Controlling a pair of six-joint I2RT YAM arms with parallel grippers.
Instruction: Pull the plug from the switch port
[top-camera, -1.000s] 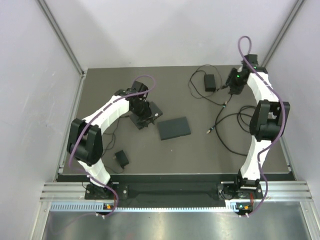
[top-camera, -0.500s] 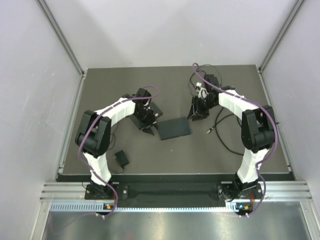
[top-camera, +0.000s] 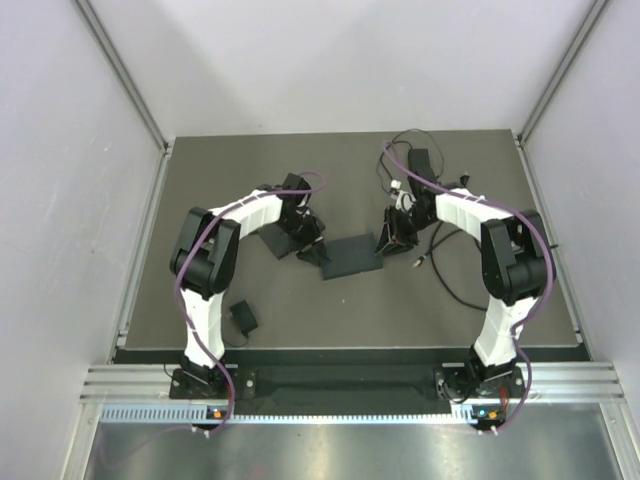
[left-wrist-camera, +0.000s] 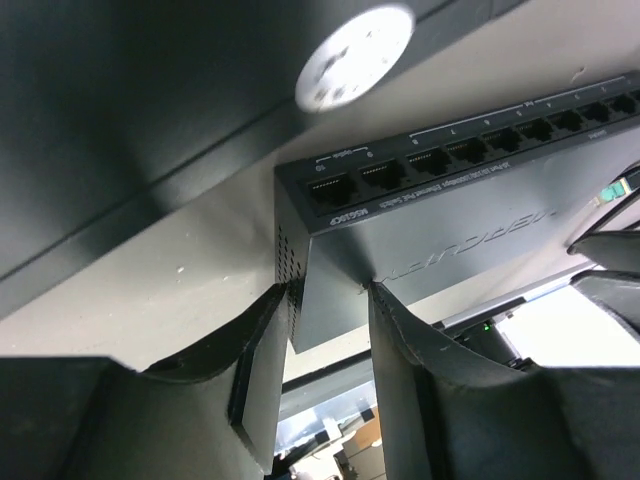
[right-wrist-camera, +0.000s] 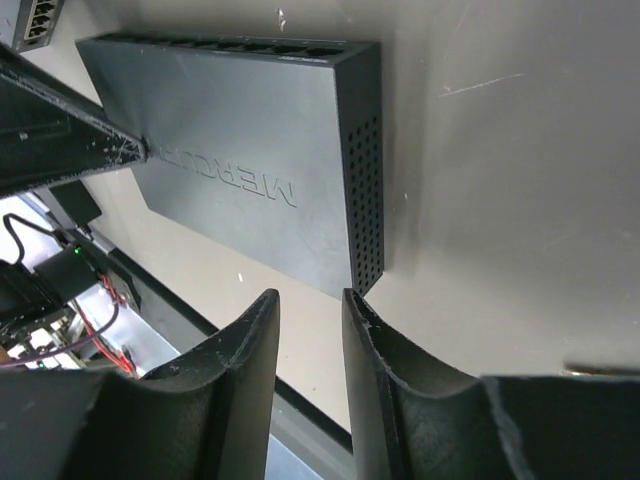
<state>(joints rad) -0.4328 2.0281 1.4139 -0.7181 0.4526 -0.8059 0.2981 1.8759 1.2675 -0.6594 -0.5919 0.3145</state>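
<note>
- Found the switch (top-camera: 350, 257) lying flat at the middle of the top view on the dark surface (top-camera: 300, 310), with its ports (left-wrist-camera: 470, 150) running across the upper part of the left wrist view.
- Could not place the plug with certainty. Saw none seated in the ports on show, only a green-tipped piece (left-wrist-camera: 607, 192) at the right edge of the left wrist view, too cut off to identify. Also saw a loose cable end (top-camera: 418, 262) on the surface just right of the switch.
- Saw the left gripper (left-wrist-camera: 326, 290) with fingers parted, straddling the switch's corner at lower centre of the left wrist view, one finger by the vented side and the other over the lettered top. Judged this a brace against sliding during a pull. Could not confirm any firm clamp.
- Saw the right gripper (right-wrist-camera: 308, 295) with fingers slightly apart and holding nothing, tips just beside the vented corner at the bottom of the right wrist view. Judged it staged at the opposite end to steady the switch or to reach for the ports.
- Compared with one second earlier: found the right gripper swung down from the upper right of the top view to the switch's right edge, and the left gripper shifted off the dark box (left-wrist-camera: 150, 120) to the switch's left edge.
- Compared with half a second earlier: found both grippers drawn closer in, and the switch and cable end unmoved.
</note>
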